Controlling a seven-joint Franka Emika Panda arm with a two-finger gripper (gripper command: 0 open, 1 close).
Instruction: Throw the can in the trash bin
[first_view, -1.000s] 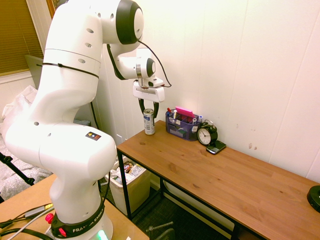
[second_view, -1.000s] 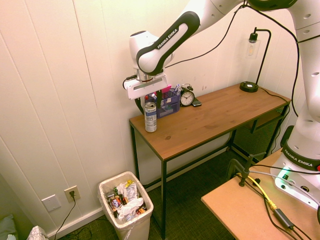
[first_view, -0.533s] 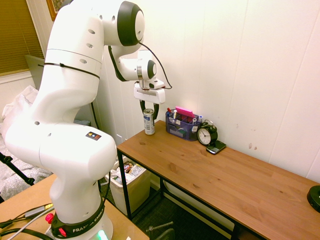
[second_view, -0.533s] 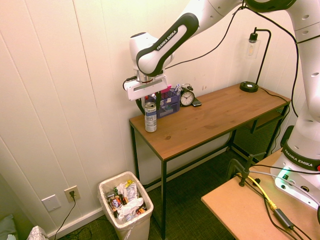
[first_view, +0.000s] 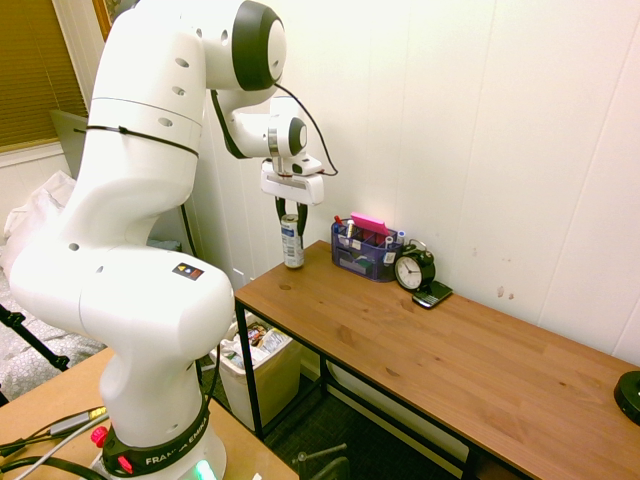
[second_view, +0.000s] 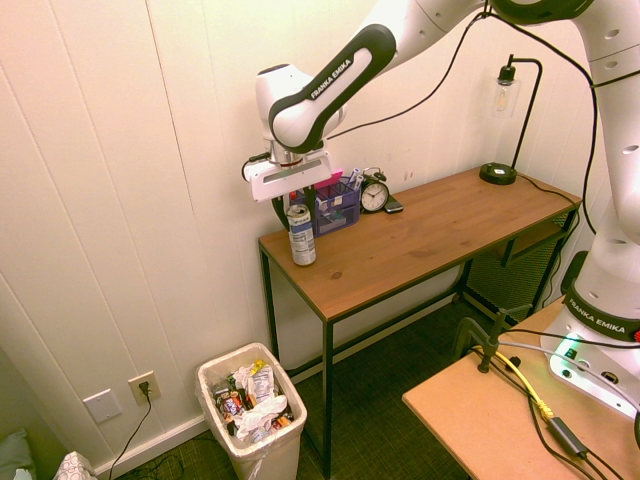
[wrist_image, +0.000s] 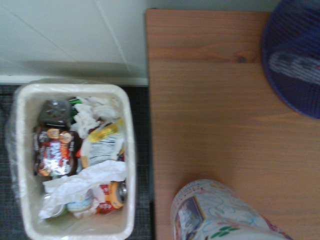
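Note:
The slim silver-white can (first_view: 291, 244) with blue markings stands upright at the wall-side corner of the wooden table (first_view: 420, 350), close to its short end. My gripper (first_view: 290, 214) comes down from above and is shut on the can's top. From the other side, the can (second_view: 301, 238) hangs under the gripper (second_view: 298, 207) just at the table surface; I cannot tell if it touches. The whitish bag-lined trash bin (second_view: 208, 378) stands on the floor beyond the table's end, full of wrappers. The wrist view shows the can (wrist_image: 220, 215) over the table and the trash bin (wrist_image: 131, 150) beside it.
A blue desk organizer (first_view: 365, 252) with pens, a black alarm clock (first_view: 413, 269) and a phone (first_view: 432, 295) sit along the wall just past the can. A black lamp (second_view: 498, 170) stands at the table's far end. The wall is close behind the gripper.
The fingers closed from open onto the can's top. The can and gripper then shifted a little toward the table's short end, on the bin's side.

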